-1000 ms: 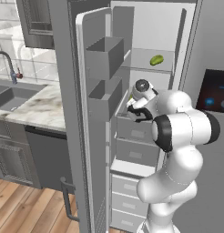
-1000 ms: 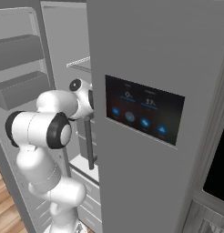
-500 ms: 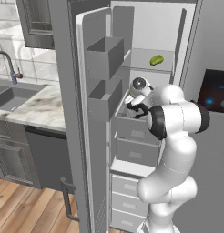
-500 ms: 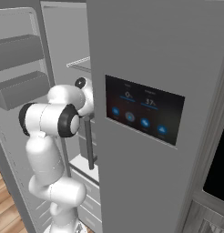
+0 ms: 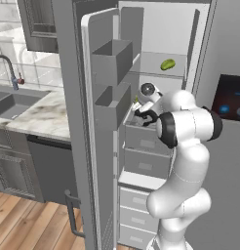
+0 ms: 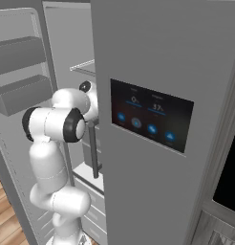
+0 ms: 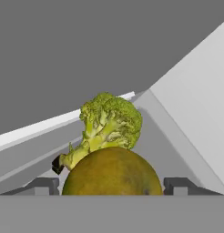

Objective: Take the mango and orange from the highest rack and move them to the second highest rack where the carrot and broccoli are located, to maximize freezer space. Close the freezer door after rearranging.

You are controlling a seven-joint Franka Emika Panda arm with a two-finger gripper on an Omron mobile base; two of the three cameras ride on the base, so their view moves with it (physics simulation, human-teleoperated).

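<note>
Nearest the hand camera: a round yellow-brown fruit (image 7: 112, 173), likely the orange, sits between the gripper (image 7: 112, 185) fingers, which stand apart at its sides, clear of it. It looks firm, smooth and prone to rolling; grip across the widest part. Just behind, touching, is the broccoli (image 7: 107, 125) on the second rack. Farther up, the green mango (image 5: 167, 64) lies on the top rack. Versus a second ago, the elbow is raised and the jaws are wider.
</note>
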